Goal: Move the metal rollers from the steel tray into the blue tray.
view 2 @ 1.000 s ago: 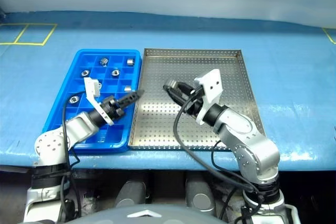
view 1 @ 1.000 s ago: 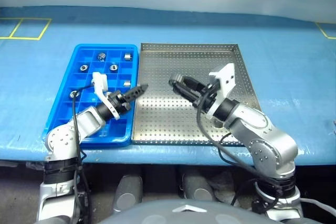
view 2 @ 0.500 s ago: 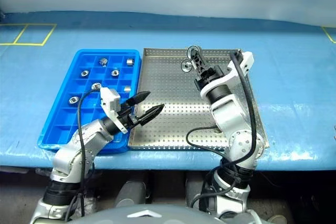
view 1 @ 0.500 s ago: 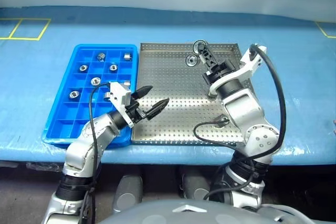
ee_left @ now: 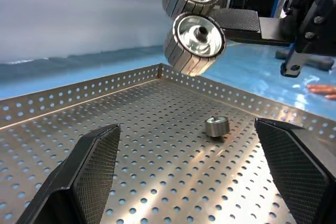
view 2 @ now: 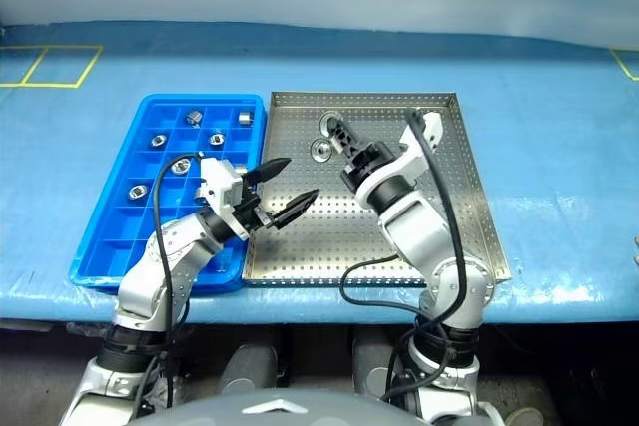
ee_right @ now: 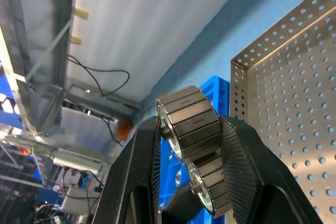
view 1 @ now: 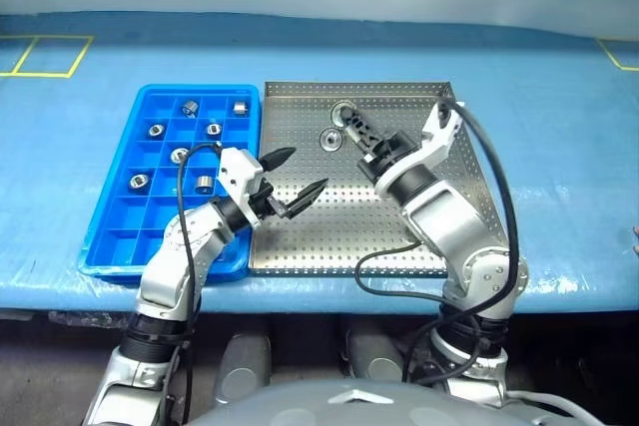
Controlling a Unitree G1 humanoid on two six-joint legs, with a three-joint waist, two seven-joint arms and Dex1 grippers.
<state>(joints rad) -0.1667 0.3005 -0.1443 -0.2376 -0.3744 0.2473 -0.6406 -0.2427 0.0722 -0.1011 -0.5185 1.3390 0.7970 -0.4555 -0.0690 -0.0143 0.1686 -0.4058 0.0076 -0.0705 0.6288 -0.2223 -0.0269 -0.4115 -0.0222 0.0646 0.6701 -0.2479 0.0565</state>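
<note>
1. The left claw [view 1: 296,176] is seen low and left of centre in the head view, its two fingers spread wide and empty, over the near-left part of the steel tray [view 1: 300,246].

2. The right claw [view 1: 347,127] is seen just above centre, closed on two metal rollers [ee_right: 190,120] pinched side by side between its pads [ee_right: 239,150]; in the left wrist view the pair [ee_left: 195,39] is shown hanging clear above the perforated floor.

3. One small roller [ee_left: 216,126] is seen lying loose on the tray floor in the left wrist view, well short of the far corner.

4. Further left, the blue tray [view 1: 112,231] is seen beside the steel tray on the worktop [view 1: 559,167], with rollers such as one [view 1: 204,184] already resting singly in its upper compartments.

5. The rollers are judged to be hard, rigid and dense for their size, with smooth faceted sides likely to slip in a light pinch.

6. A hold across the outer wall at mid-height is judged best, with the flat faces kept clear of the pads.

7. Two rollers held in one pinch are judged less secure than one, since either could pivot out.
</note>
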